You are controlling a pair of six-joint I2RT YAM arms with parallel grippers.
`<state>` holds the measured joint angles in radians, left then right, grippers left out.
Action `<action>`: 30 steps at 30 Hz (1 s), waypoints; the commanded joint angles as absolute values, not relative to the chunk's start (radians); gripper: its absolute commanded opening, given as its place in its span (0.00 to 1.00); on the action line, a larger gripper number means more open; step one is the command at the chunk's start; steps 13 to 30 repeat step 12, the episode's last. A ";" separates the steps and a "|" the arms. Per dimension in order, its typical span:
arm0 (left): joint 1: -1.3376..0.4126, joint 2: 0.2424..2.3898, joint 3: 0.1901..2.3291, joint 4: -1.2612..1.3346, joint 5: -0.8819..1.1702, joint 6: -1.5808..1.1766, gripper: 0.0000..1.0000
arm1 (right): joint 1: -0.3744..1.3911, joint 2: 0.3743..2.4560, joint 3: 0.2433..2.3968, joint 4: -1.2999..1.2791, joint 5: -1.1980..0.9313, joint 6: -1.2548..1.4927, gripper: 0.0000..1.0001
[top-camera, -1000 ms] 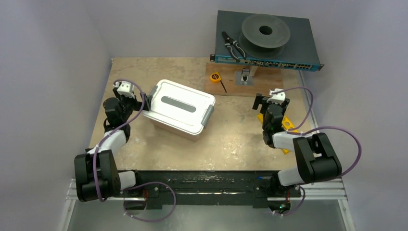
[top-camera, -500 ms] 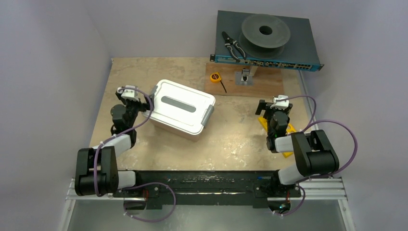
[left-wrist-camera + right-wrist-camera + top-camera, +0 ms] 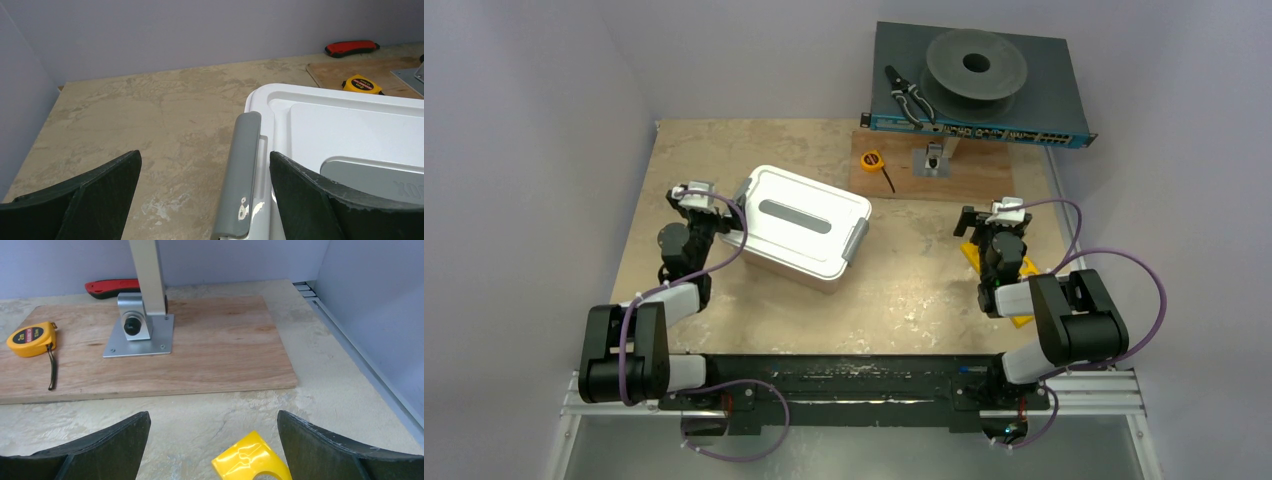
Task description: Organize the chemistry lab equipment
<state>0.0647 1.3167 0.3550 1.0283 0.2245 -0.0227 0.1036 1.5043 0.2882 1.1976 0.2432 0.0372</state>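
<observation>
Right gripper [image 3: 212,420] is hanging wide open over the yellow rack [image 3: 247,460], far right side of the table [image 3: 904,290]. One corner of the rack pokes in between the jaws, a bit right of centre. From above, its long side seems to run far-left to near-right, mostly hidden under the arm. Left gripper [image 3: 204,160] is open too, straddling the grey latch [image 3: 242,170] on the white box [image 3: 350,120]. I'd call the rack the right arm's job.
</observation>
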 commanded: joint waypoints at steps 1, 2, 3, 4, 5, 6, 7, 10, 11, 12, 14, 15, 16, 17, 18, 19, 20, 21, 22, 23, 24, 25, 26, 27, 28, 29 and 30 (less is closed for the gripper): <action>0.057 1.352 0.309 0.922 0.231 0.016 1.00 | 0.104 1.496 0.302 1.258 0.240 0.028 0.99; 0.056 1.353 0.310 0.922 0.231 0.015 1.00 | 0.104 1.496 0.302 1.258 0.241 0.029 0.99; 0.056 1.353 0.310 0.921 0.230 0.016 1.00 | 0.104 1.496 0.302 1.258 0.240 0.028 0.99; 0.056 1.352 0.310 0.921 0.229 0.017 1.00 | 0.104 1.496 0.302 1.258 0.240 0.028 0.99; 0.057 1.353 0.311 0.921 0.230 0.016 1.00 | 0.104 1.496 0.302 1.258 0.241 0.029 0.99; 0.056 1.354 0.313 0.919 0.231 0.015 1.00 | 0.104 1.496 0.302 1.258 0.240 0.028 0.99; 0.056 1.354 0.315 0.917 0.231 0.015 1.00 | 0.104 1.496 0.302 1.258 0.241 0.029 0.99; 0.056 1.353 0.315 0.915 0.229 0.016 1.00 | 0.104 1.496 0.302 1.258 0.241 0.029 0.99; 0.056 1.353 0.312 0.918 0.229 0.015 1.00 | 0.104 1.496 0.302 1.258 0.241 0.029 0.99; 0.056 1.352 0.311 0.920 0.229 0.015 1.00 | 0.104 1.496 0.302 1.259 0.240 0.029 0.99; 0.056 1.352 0.311 0.920 0.229 0.015 1.00 | 0.104 1.496 0.302 1.259 0.240 0.029 0.99; 0.056 1.352 0.311 0.920 0.229 0.015 1.00 | 0.104 1.496 0.302 1.259 0.240 0.029 0.99; 0.056 1.352 0.311 0.920 0.229 0.015 1.00 | 0.104 1.496 0.302 1.259 0.240 0.029 0.99; 0.056 1.352 0.311 0.920 0.229 0.015 1.00 | 0.104 1.496 0.302 1.259 0.240 0.029 0.99; 0.056 1.352 0.311 0.920 0.229 0.015 1.00 | 0.104 1.496 0.302 1.259 0.240 0.029 0.99; 0.056 1.352 0.311 0.920 0.229 0.015 1.00 | 0.104 1.496 0.302 1.259 0.240 0.029 0.99; 0.056 1.352 0.311 0.920 0.229 0.015 1.00 | 0.104 1.496 0.302 1.259 0.240 0.029 0.99; 0.056 1.352 0.311 0.920 0.229 0.015 1.00 | 0.104 1.496 0.302 1.259 0.240 0.029 0.99; 0.056 1.352 0.311 0.920 0.229 0.015 1.00 | 0.104 1.496 0.302 1.259 0.240 0.029 0.99; 0.056 1.352 0.311 0.920 0.229 0.015 1.00 | 0.104 1.496 0.302 1.259 0.240 0.029 0.99; 0.056 1.352 0.311 0.920 0.229 0.015 1.00 | 0.104 1.496 0.302 1.259 0.240 0.029 0.99; 0.056 1.352 0.311 0.920 0.229 0.015 1.00 | 0.104 1.496 0.302 1.259 0.240 0.029 0.99; 0.056 1.352 0.311 0.920 0.229 0.015 1.00 | 0.104 1.496 0.302 1.259 0.240 0.029 0.99; 0.056 1.352 0.311 0.920 0.229 0.015 1.00 | 0.104 1.496 0.302 1.259 0.240 0.029 0.99; 0.056 1.352 0.311 0.920 0.229 0.015 1.00 | 0.104 1.496 0.302 1.259 0.240 0.029 0.99; 0.056 1.352 0.311 0.920 0.229 0.015 1.00 | 0.104 1.496 0.302 1.259 0.240 0.029 0.99; 0.056 1.352 0.311 0.920 0.229 0.015 1.00 | 0.104 1.496 0.302 1.259 0.240 0.029 0.99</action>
